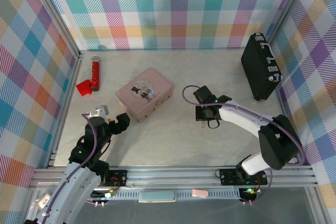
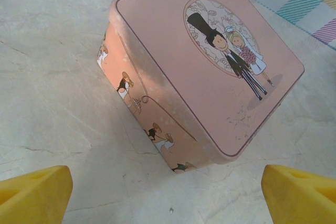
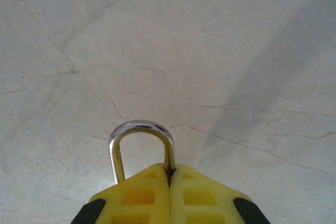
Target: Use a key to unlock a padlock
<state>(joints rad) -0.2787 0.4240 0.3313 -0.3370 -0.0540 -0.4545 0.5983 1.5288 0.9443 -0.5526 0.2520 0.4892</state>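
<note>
In the top view, the left gripper (image 1: pixel 124 120) is pointing at the near-left corner of the pink box (image 1: pixel 144 94), just beside it, with its jaws standing spread. The right gripper (image 1: pixel 205 119) is hanging over the table (image 1: pixel 173 145) to the right of the pink box, near it but apart. A red tube (image 1: pixel 96 73) is lying beyond the box on its left, and a black case (image 1: pixel 261 66) is standing well off to its right.

In the left wrist view, the yellow fingers (image 2: pixel 34 195) are standing wide apart and holding nothing, and the pink box is sitting just ahead of them, untouched.

In the right wrist view, the right gripper (image 3: pixel 170 174) is clamping the padlock (image 3: pixel 142 129). Its silvery shackle is poking up past the fingertips, while its body is hidden behind them.
</note>
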